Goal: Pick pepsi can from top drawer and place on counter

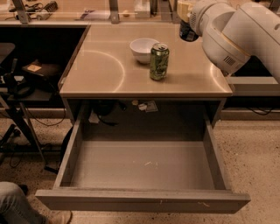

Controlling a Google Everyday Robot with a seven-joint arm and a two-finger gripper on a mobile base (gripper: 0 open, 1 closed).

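We see the fingers (183, 8) of the gripper (187, 19) clasping the upright pepsi can (188, 33) at the far right corner of the glossy counter (105, 65), above the pulled-out top drawer (144, 199) and speckled floor (258, 153). A green can (159, 61) stands just beside a white bowl (143, 49) mid-counter. The white arm (245, 35) reaches in from the right, elbow bent.
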